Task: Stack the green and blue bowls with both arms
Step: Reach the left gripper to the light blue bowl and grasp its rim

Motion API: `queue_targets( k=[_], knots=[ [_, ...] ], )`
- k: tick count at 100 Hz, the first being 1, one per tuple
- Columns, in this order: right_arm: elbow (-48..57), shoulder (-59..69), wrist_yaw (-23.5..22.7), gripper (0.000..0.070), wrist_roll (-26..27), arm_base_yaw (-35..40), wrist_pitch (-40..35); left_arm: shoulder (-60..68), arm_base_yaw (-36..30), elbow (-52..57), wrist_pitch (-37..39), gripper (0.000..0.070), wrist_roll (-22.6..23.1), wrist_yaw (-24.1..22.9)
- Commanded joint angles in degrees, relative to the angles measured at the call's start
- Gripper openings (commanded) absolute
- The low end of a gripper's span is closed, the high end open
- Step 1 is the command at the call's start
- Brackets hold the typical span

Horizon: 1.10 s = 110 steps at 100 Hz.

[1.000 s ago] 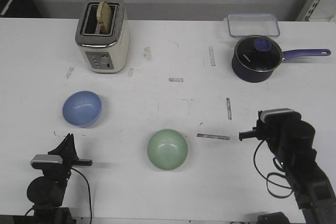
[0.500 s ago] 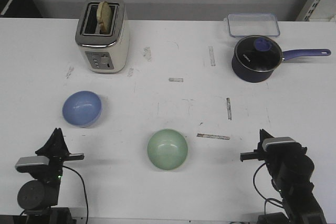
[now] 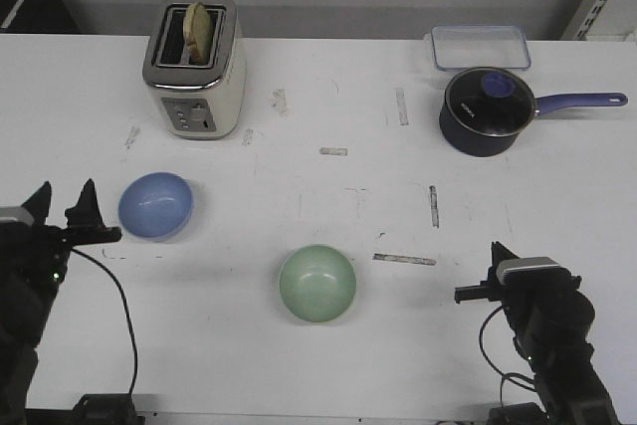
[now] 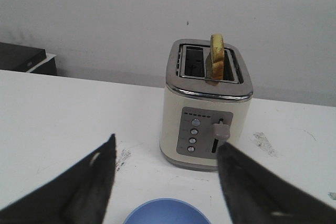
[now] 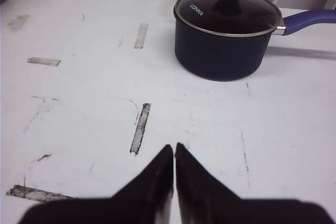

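The periwinkle blue bowl (image 3: 155, 206) sits on the left of the white table, in front of the toaster. The mint green bowl (image 3: 318, 283) sits upright near the middle front, apart from both arms. My left gripper (image 3: 65, 208) hovers just left of the blue bowl, open and holding nothing. In the left wrist view the blue bowl's rim (image 4: 168, 212) shows low between the spread fingers of the left gripper (image 4: 167, 144). My right gripper (image 3: 495, 256) stands at the front right, well right of the green bowl. In the right wrist view the right gripper (image 5: 174, 147) is shut on nothing above bare table.
A cream toaster (image 3: 194, 72) with a slice of bread stands at the back left, also seen in the left wrist view (image 4: 207, 114). A dark blue lidded saucepan (image 3: 485, 111) and a clear lidded box (image 3: 480, 45) stand at the back right. Tape marks dot the table.
My left arm has risen nearly straight up. The right arm drew back toward the front edge, then held still.
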Motion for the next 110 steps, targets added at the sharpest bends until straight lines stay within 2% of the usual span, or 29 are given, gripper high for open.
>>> queue_targets(
  k=[1, 20, 35, 41, 71, 86, 92, 104, 110],
  knots=[
    [0.3, 0.8, 0.1, 0.0000, -0.2, 0.0, 0.7, 5.7, 0.1, 4.9, -3.6, 0.0508, -0.2, 0.1],
    [0.3, 1.8, 0.1, 0.0000, -0.2, 0.0, 0.7, 18.5, 1.3, 9.2, -10.3, 0.0507, -1.8, 0.4],
    [0.3, 1.8, 0.1, 0.0000, -0.2, 0.0, 0.7, 28.9, 4.5, 9.2, -14.3, 0.0506, -1.8, 5.2],
    [0.3, 1.8, 0.1, 0.0000, -0.2, 0.0, 0.7, 32.9, 5.7, 9.2, -15.4, 0.0500, -1.9, 5.7],
    [0.3, 1.8, -0.3, 0.0000, -0.2, 0.0, 0.7, 50.2, 10.6, 9.2, -15.1, 0.0487, -1.9, 5.7],
    [0.3, 1.8, -0.3, 0.0000, -0.2, 0.0, 0.7, 54.3, 11.5, 9.2, -15.5, 0.0472, -1.9, 5.7],
    [0.3, 1.8, -0.3, 0.0000, -0.2, 0.0, 0.7, 54.7, 11.4, 9.2, -15.5, 0.0402, -1.9, 5.7],
    [0.3, 1.8, -0.3, 0.0000, -0.2, 0.0, 0.7, 54.3, 11.4, 9.2, -15.1, 0.0149, -1.9, 6.1],
    [0.3, 1.8, -0.3, 0.0000, -0.2, 0.0, 0.7, 54.0, 11.3, 9.3, -15.1, 0.0046, -1.9, 6.1]
  ],
)
